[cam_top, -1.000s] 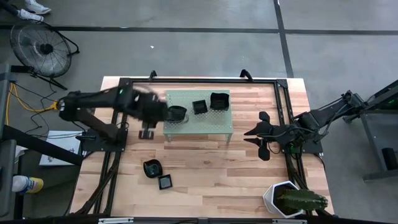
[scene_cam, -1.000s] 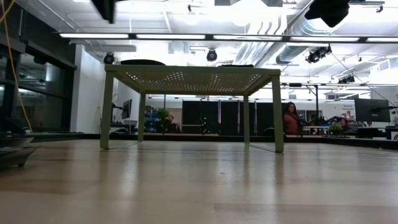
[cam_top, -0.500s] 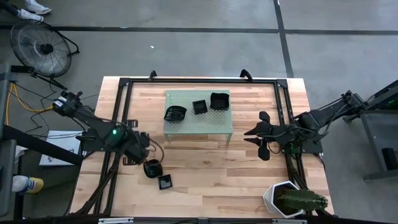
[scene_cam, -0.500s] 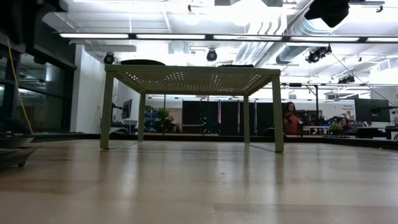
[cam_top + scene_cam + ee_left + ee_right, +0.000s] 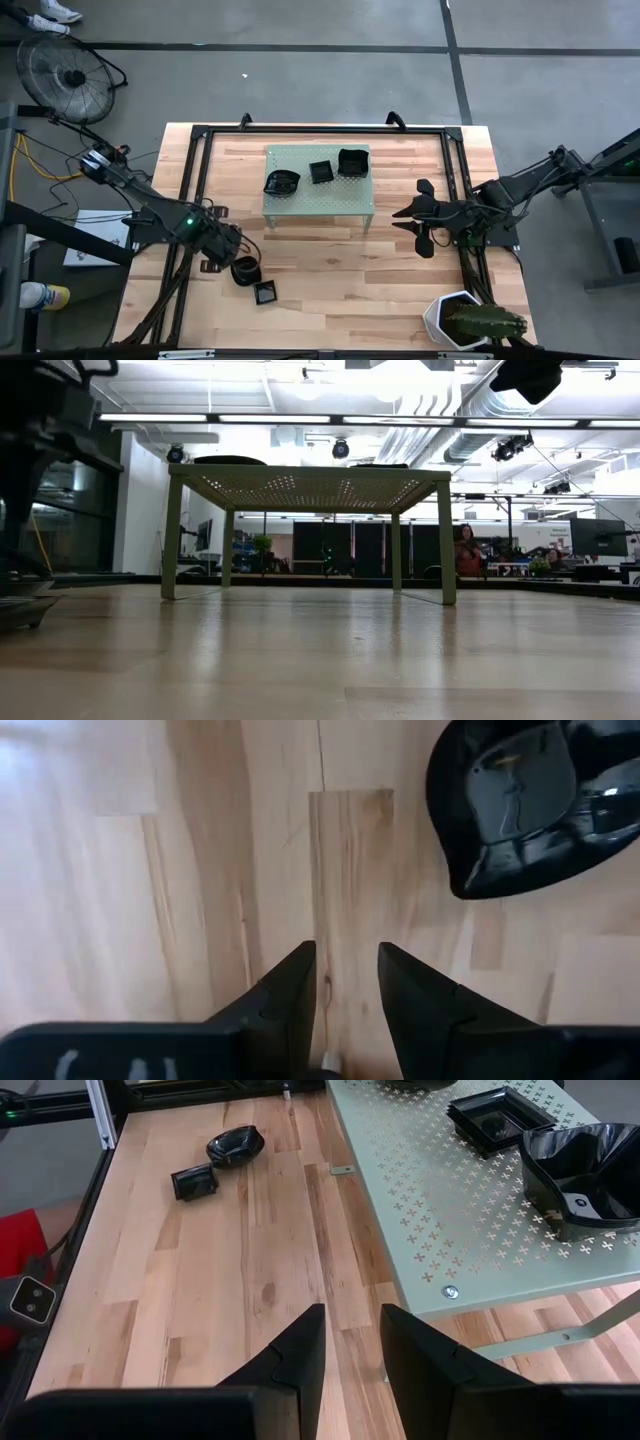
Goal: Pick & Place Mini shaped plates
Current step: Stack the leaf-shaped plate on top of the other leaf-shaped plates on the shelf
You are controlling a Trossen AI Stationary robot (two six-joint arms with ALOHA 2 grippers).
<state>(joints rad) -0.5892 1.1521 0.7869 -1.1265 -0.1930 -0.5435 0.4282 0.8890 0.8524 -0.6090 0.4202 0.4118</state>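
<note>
Three black mini shaped plates (image 5: 320,172) sit on the pale green perforated stand (image 5: 318,200) at the table's middle back. Down on the wood, near the left, lie a rounded plate (image 5: 244,270) and a small square plate (image 5: 265,292). My left gripper (image 5: 228,256) points down just left of the rounded plate (image 5: 530,800); it is open, with only bare wood between its fingers (image 5: 347,960). My right gripper (image 5: 410,215) hangs open right of the stand, with nothing between its fingers (image 5: 352,1325).
A white hexagonal pot with a cactus (image 5: 465,318) stands at the near right corner. Black frame rails (image 5: 195,180) run along the table's left, far and right sides. Bare wood lies between the stand and the near edge. In the low view a person (image 5: 467,552) shows in the room behind.
My left gripper has swung from over the stand's left end toward the table's near left and come down low beside the rounded plate on the wood. The plate at the stand's left end has stayed where it was.
</note>
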